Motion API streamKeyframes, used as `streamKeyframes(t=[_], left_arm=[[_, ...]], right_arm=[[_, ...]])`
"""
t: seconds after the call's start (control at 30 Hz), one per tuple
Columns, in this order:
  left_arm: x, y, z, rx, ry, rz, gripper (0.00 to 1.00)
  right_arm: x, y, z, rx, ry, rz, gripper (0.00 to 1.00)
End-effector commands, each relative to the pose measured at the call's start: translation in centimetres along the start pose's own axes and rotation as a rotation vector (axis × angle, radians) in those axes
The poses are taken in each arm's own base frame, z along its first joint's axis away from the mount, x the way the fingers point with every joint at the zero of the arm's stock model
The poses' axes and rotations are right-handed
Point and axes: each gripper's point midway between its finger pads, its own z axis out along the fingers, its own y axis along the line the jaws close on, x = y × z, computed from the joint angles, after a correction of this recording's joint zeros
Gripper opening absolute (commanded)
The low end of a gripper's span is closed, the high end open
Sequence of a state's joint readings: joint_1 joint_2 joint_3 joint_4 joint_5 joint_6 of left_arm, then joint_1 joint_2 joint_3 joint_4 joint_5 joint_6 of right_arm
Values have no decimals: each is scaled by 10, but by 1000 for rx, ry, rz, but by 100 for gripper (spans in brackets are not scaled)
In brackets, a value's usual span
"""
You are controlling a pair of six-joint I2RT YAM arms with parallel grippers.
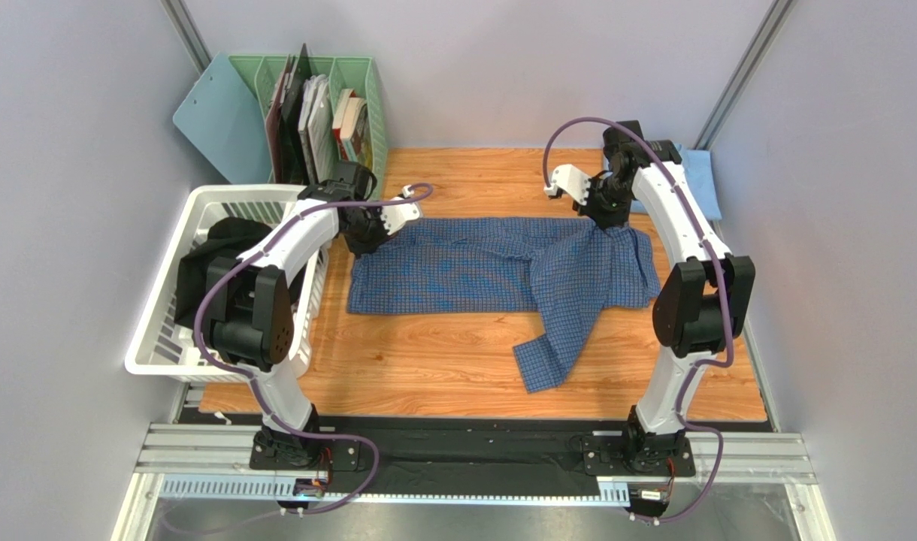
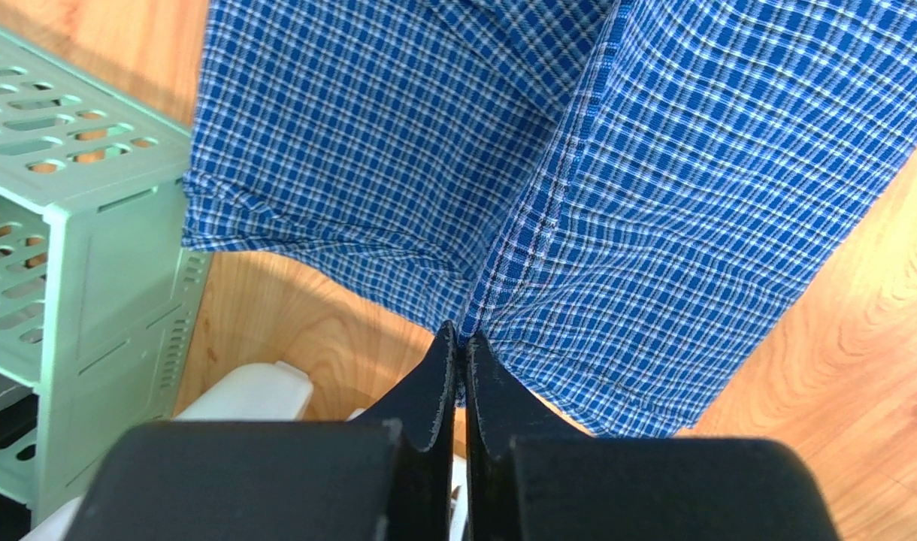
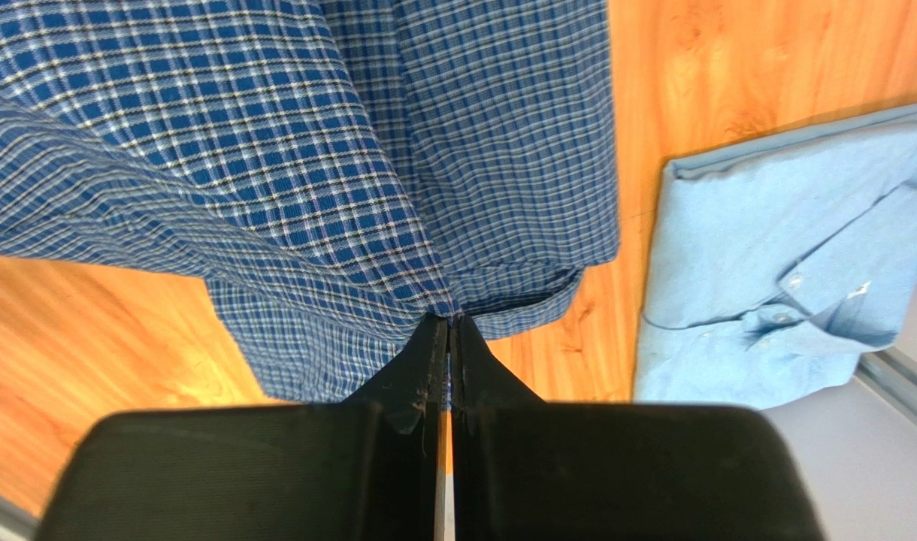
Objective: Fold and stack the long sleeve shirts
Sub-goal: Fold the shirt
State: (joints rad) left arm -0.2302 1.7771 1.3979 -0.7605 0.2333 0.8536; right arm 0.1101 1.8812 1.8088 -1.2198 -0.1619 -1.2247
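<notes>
The mid-blue checked shirt (image 1: 474, 271) lies stretched across the wooden table (image 1: 429, 361), one sleeve (image 1: 553, 344) trailing toward the near edge. My left gripper (image 1: 367, 231) is shut on its far left edge; in the left wrist view the checked shirt (image 2: 610, 169) bunches between the closed tips of the left gripper (image 2: 462, 338). At the shirt's far right corner my right gripper (image 1: 605, 214) is shut, and the right wrist view has the right gripper (image 3: 446, 321) pinching checked shirt (image 3: 260, 135) fabric. The pale sky-blue shirt (image 3: 779, 259) lies folded at the far right corner (image 1: 700, 180).
A white laundry basket (image 1: 169, 327) holding dark cloth (image 1: 209, 265) stands at the left. Behind it a green file rack (image 1: 311, 107) holds books and folders; its side shows in the left wrist view (image 2: 79, 259).
</notes>
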Motion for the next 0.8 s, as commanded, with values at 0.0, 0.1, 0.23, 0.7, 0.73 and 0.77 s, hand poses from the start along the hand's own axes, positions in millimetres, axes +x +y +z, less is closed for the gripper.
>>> streamKeyframes(t=[0.0,0.1,0.23,0.7,0.73,0.77], left_arm=[[-5,14,-4,-47,-26,-15,0],[-4,12,0,-38,-26,-23,0],[0,12,8,-27,-7,-32,0],[20,4,-8,-20,-22,-266,45],[12,-5,-15,7,-64,-266,48],[11,-13,-16,33,-68,-275,50]], right_arm=[[-10,-24,2,58,-21,-36,0],[-10,-26,10,59,-18,-31,0],[-9,-24,23,37,-5,-16,0],[51,14,-18,-76,-68,597,59],[59,22,-18,-97,-72,666,56],[59,33,-15,-129,-90,702,55]])
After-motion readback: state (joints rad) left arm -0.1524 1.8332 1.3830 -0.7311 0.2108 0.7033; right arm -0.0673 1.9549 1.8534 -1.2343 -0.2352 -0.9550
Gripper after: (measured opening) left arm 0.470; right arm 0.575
